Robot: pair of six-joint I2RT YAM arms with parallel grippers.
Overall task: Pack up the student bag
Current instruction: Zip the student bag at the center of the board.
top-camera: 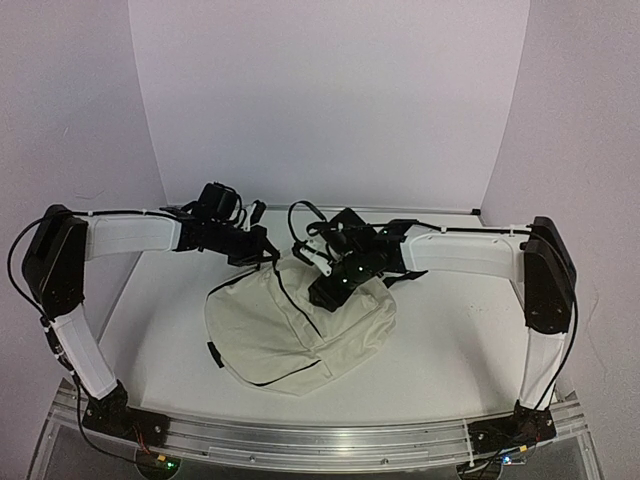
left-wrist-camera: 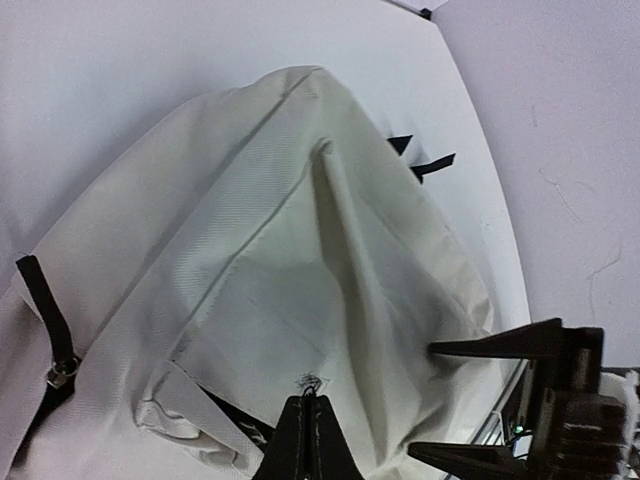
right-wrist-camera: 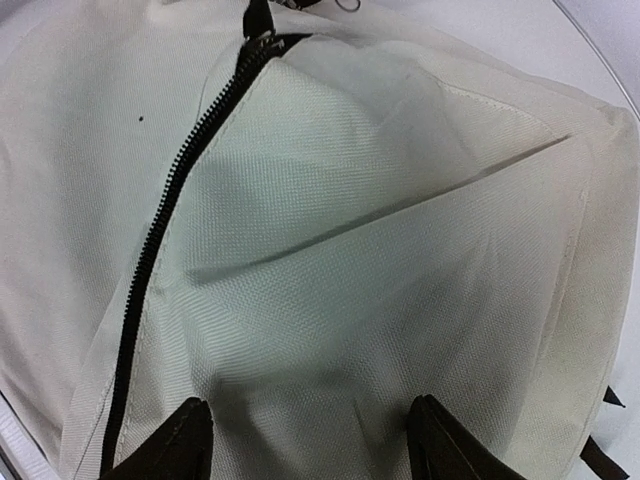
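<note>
The student bag [top-camera: 290, 330] lies in the middle of the table, cream fabric with black trim. My left gripper [top-camera: 268, 257] sits at the bag's far left edge. In the left wrist view it [left-wrist-camera: 308, 398] is shut, pinching the end of the bag's black zipper. My right gripper [top-camera: 328, 288] rests on top of the bag. In the right wrist view it [right-wrist-camera: 310, 425] is open, its fingertips [right-wrist-camera: 190, 435] pressed into the cream fabric [right-wrist-camera: 380, 250] beside the black zipper [right-wrist-camera: 160, 235]. The left wrist view also shows the right gripper [left-wrist-camera: 422, 400] with its jaws spread.
The white table [top-camera: 460, 340] is boxed in by pale walls on three sides, with a metal rail [top-camera: 320, 440] along the near edge. Black strap ends [left-wrist-camera: 420, 160] stick out from the bag's far side, and a strap with a buckle [left-wrist-camera: 55, 345] lies at its left.
</note>
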